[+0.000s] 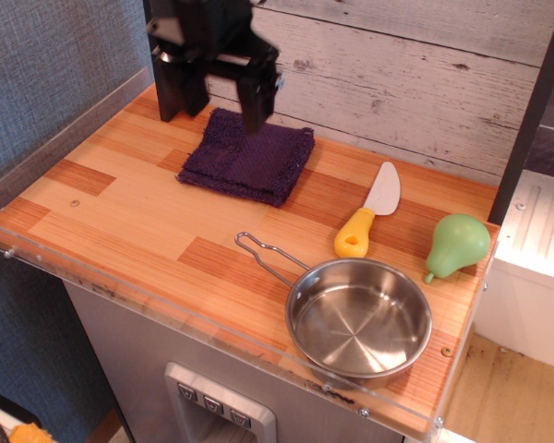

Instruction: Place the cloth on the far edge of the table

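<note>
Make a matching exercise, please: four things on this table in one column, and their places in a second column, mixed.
Things:
1. cloth
2. pan
3. pear
4. knife

Places:
A. near the front edge, at the right
B. at the right edge
C. at the far edge, below the open hand
D. between the cloth and the pear

Pairs: 1-C, 2-A, 3-B, 4-D

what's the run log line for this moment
gripper: open, raised above cloth | cloth: flat at table far edge, released | pan, knife, pear: untouched
</note>
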